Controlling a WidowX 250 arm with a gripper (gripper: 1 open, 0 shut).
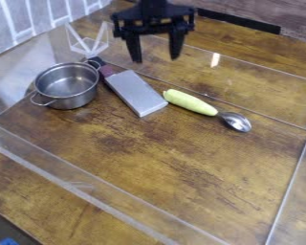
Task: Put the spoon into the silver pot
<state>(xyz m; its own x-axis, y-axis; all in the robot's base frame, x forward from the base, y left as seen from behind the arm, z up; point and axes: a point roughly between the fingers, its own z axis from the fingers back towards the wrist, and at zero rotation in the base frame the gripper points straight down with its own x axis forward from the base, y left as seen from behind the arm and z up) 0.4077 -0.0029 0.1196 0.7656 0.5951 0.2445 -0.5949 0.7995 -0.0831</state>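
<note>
The spoon point(206, 108) lies flat on the wooden table, its yellow-green handle pointing left and its shiny bowl at the right end. To the left stands the silver pot point(66, 85), upright and empty, with small side handles. My gripper point(156, 50) hangs above the far side of the table, up and left of the spoon. Its two black fingers stand wide apart with nothing between them, so it is open.
A flat grey rectangular block point(134, 92) lies between the pot and the spoon. Clear plastic walls point(142, 206) ring the wooden table. A transparent stand point(89, 40) sits at the back left behind the pot.
</note>
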